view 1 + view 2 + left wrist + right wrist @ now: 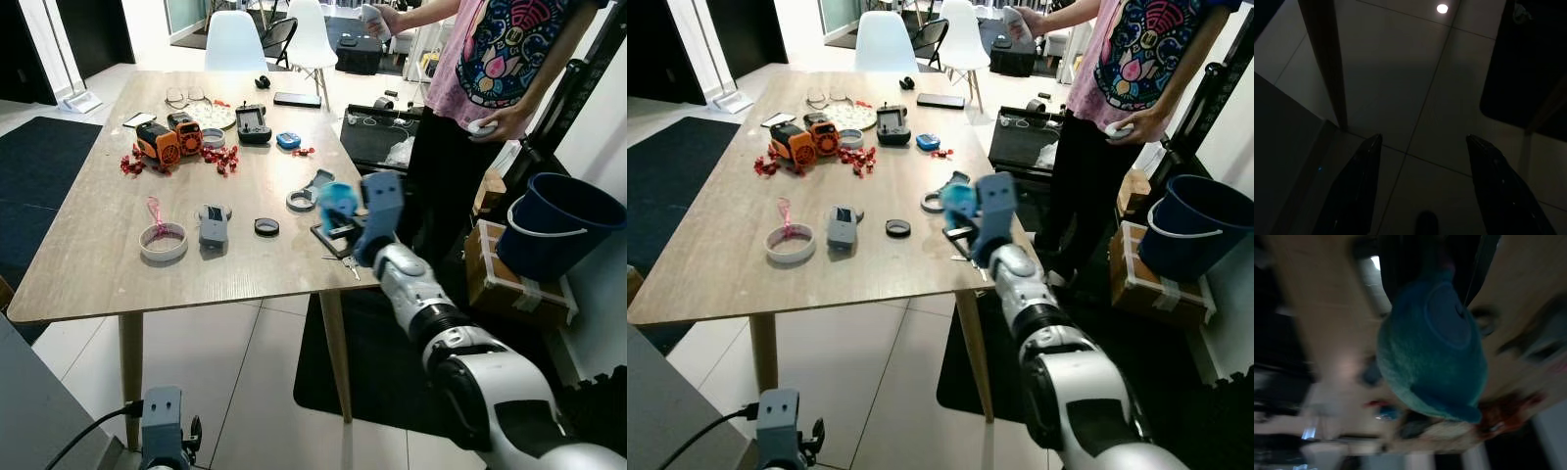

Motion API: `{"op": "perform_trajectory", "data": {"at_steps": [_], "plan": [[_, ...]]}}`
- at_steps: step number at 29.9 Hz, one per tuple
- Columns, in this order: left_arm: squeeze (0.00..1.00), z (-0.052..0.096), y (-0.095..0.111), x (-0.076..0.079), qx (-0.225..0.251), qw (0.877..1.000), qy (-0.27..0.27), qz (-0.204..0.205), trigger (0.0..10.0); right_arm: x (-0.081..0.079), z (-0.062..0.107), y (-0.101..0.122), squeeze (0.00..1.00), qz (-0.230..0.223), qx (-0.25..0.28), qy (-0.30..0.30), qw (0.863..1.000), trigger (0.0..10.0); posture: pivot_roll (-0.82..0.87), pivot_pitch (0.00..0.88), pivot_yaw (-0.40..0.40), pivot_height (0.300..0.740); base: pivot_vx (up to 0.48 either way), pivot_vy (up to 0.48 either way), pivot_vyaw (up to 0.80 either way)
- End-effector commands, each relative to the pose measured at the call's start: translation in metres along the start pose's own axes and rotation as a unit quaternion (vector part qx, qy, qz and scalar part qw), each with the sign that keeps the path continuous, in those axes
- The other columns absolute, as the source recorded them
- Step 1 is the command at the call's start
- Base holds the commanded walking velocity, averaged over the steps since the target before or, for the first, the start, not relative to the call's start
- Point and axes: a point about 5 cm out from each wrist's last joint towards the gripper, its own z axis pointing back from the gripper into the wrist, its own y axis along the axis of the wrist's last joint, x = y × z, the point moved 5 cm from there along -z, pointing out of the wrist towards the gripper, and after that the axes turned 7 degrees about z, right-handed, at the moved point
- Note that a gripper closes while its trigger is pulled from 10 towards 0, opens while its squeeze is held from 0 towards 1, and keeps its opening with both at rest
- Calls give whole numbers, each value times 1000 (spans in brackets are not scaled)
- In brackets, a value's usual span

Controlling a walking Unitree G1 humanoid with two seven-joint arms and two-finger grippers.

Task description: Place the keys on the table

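Note:
A bunch of keys lies near the right edge of the wooden table (98,264). My right gripper (339,225) is shut on a blue plush toy, and the metal keys (351,266) lie on the table near its edge. The right wrist view is blurred, with the blue plush toy (1435,347) close up under the dark fingers. My left gripper (1422,139) hangs idle and open over the tiled floor beside a table leg.
On the table lie a tape roll (164,241), a grey device (213,225), a black ring (266,227), a silver ring (302,200) and an orange toy (167,140). A person (480,88) stands at the right, by a blue bucket (554,225) and a cardboard box (509,279).

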Motion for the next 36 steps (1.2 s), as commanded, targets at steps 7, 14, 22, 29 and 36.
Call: {"op": "perform_trajectory", "data": {"at_steps": [7,14,22,29,36], "plan": [[0,8,-12,-10,-8,1000,14,14,10000,212,147,-66,0,-85,-70,-437,893,10000,58,27,-64,740,0,0,0],[0,12,-20,-15,-24,1000,20,7,10000,199,240,-166,0,-31,-287,-425,858,10000,54,25,-57,740,0,0,0],[0,12,-24,-13,-34,999,19,1,10000,69,258,-254,0,-22,-453,-179,873,10000,55,22,-51,740,0,0,0],[0,12,-27,-11,-41,999,18,5,10000,0,268,-276,0,9,-499,-21,866,10000,71,8,-58,740,0,0,0],[0,13,-29,-10,-43,999,18,7,10000,-10,269,-278,0,10,-502,-9,865,10000,79,7,-61,740,0,0,0]]}}
